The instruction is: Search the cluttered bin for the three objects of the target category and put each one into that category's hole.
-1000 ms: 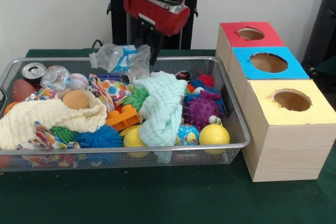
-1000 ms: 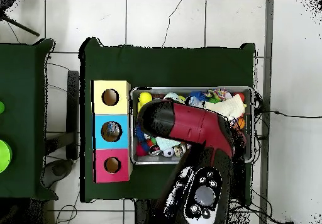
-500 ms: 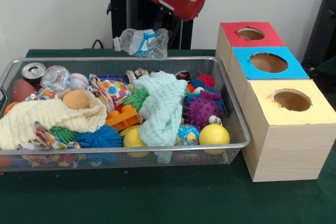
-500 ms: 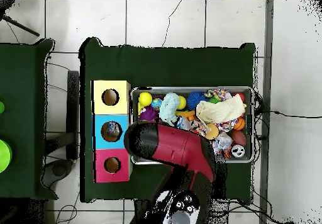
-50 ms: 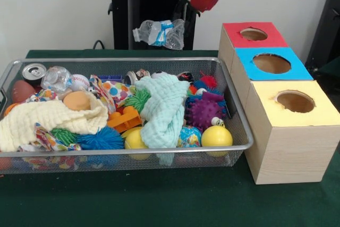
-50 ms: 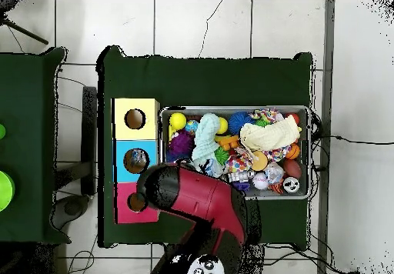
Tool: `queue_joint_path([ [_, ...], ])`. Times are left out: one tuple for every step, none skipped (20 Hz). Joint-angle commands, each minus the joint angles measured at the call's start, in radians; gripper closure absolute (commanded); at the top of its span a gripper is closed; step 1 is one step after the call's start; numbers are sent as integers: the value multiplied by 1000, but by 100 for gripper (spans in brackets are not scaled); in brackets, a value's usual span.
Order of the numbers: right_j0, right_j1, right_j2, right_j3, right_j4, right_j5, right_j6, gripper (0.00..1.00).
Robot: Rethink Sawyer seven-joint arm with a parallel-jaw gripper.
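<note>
The gripper point(image 5: 181, 14) is clamped on a crushed plastic bottle point(image 5: 159, 32); the bottle hangs clear of the wire bin point(image 5: 234, 115), above its far rim; its long axis lies roughly level, extending from the fingers away from the boxes. The red box point(image 5: 254, 35) is the nearest of the three and lies just beside the load on the opposite side; the blue box point(image 5: 272, 64) and yellow box point(image 5: 295, 102) stand further off; the bottle probably must turn end-down to enter a hole.
</note>
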State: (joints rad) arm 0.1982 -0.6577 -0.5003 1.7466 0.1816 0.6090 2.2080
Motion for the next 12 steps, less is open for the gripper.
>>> queue_joint_path([
  [29,-2,-4,74,75,116,315,100],
  [34,-3,-7,68,78,124,317,100],
  [39,-1,-10,63,82,128,319,100],
  [46,0,-13,54,85,142,322,100],
  [53,1,-17,46,88,155,325,100],
  [61,0,-22,40,90,167,330,100],
  [67,0,-24,36,94,170,333,100],
  [78,1,-25,30,100,172,341,100],
  [83,2,-22,30,108,173,345,100],
  [86,4,-17,29,116,174,349,100],
  [90,6,-13,27,124,174,355,100],
  [97,9,-13,23,131,179,363,100],
])
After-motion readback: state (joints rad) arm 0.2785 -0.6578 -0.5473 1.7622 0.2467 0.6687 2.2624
